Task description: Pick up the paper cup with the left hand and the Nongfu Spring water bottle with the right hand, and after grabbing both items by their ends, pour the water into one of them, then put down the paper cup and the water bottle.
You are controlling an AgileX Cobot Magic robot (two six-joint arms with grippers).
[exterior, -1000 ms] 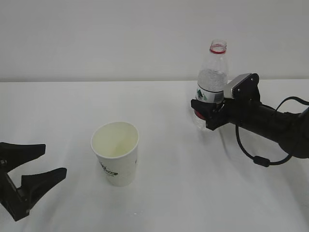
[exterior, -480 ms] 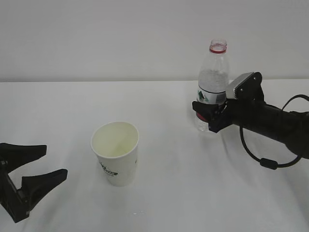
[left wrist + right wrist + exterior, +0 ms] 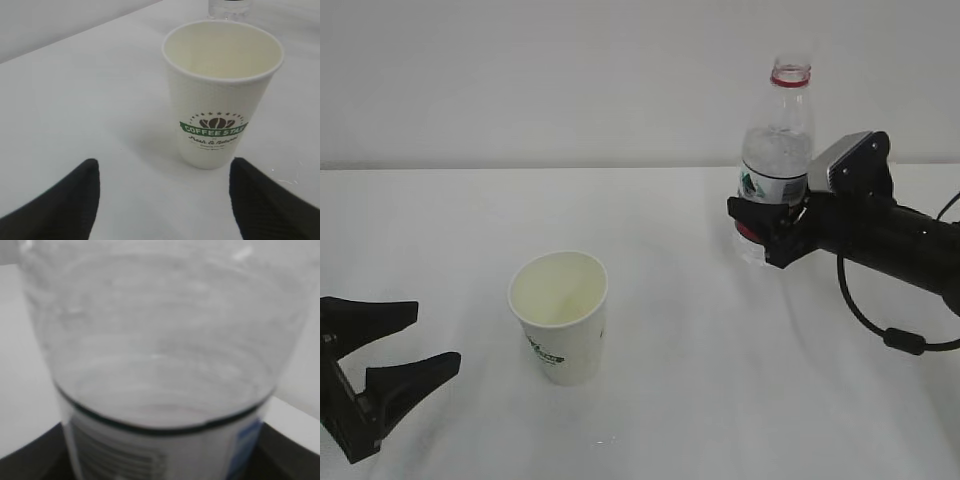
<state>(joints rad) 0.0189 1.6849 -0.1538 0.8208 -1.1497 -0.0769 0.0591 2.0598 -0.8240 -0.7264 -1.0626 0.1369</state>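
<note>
Since a second ago the Nongfu Spring water bottle [image 3: 777,165] has gone up and a bit to the right, carried by the right hand [image 3: 767,232], while the paper cup [image 3: 560,316] hasn't budged at all.

So the bottle is upright, uncapped, red neck ring at the top, and looks lifted just clear of the table [image 3: 650,210] at right-rear, though it's hard to be sure. The right hand's jaws are clamped round its lower body at the label band; the right wrist view is basically wall-to-wall bottle with black finger on either side.

The cup stands upright front-left of centre, well apart from the bottle, logo facing the left hand [image 3: 165,200]. That one sits low near the table's front-left edge, jaws spread wide, cup ahead of them but not between them, nothing held.

My take: the bottle half is done, and the cup pickup is what's left. If I were steering it, I'd push the left hand straight in until the fingers flank the cup's lower wall, then close gently, since paper crushes. Keep the bottle vertical meanwhile; it's open, so any tilt spills early.
</note>
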